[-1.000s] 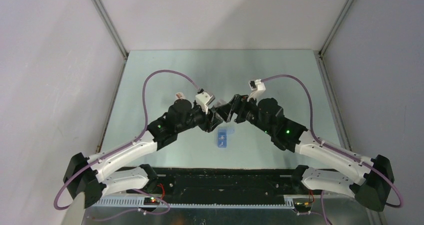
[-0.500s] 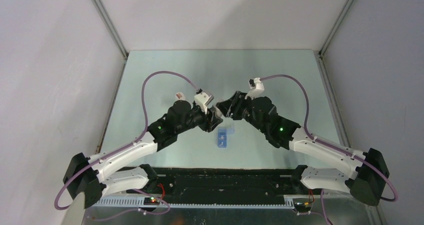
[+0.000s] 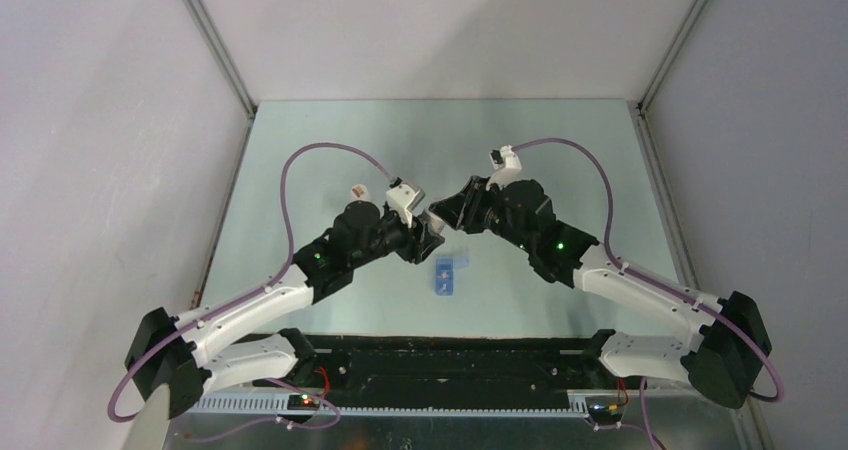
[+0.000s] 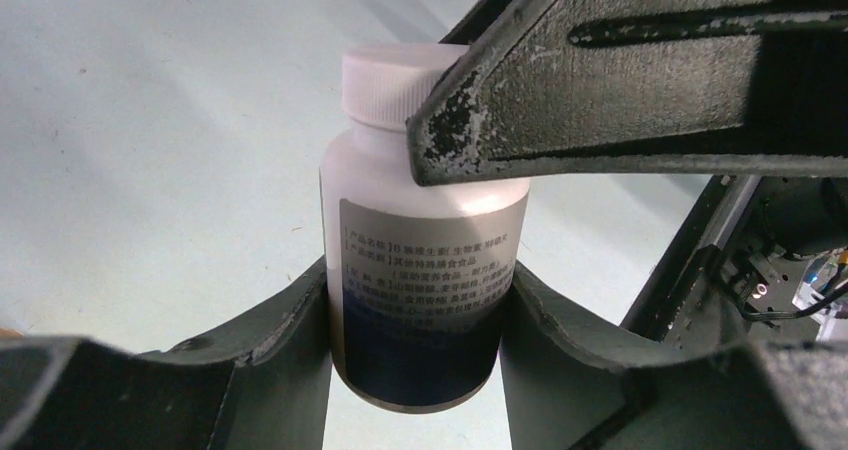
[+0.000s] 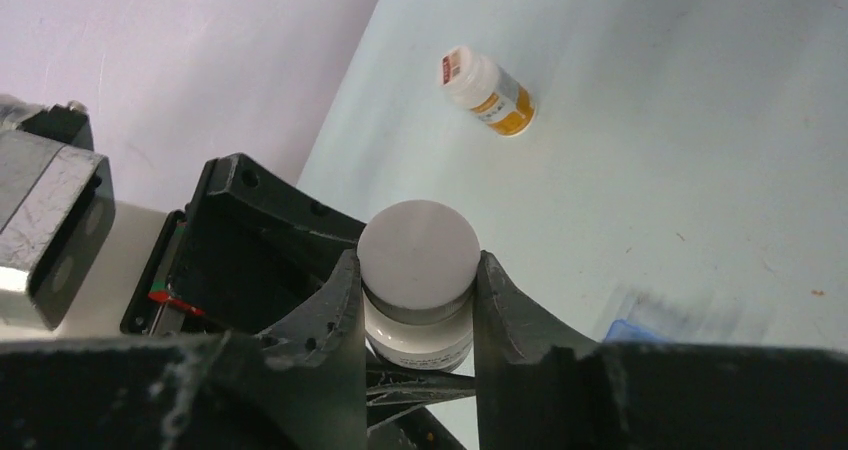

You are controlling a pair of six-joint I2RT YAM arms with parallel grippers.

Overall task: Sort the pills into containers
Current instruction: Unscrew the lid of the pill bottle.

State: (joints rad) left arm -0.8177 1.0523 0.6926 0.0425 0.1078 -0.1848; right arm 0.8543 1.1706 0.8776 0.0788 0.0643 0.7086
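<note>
My left gripper (image 4: 420, 305) is shut on the body of a white bottle (image 4: 425, 230) with a blue-and-white label, held off the table. My right gripper (image 5: 418, 270) has come in over the bottle's white cap (image 5: 418, 250), and both its fingers press the cap's sides. One right finger (image 4: 600, 80) crosses the top of the left wrist view. From above, the two grippers meet (image 3: 436, 225) at mid-table. The translucent blue pill box with the containers (image 3: 447, 274) lies just in front of them; its edge (image 5: 640, 325) shows blurred in the right wrist view. No pills are in view.
A second white-capped bottle with an orange label (image 5: 490, 92) stands upright on the pale green table (image 3: 540, 140), out near the left wall. Grey walls enclose the table on three sides.
My right arm has swung left and forward over the held bottle, and its jaws have closed from wide open onto the cap. The left arm and bottle have stayed put.
</note>
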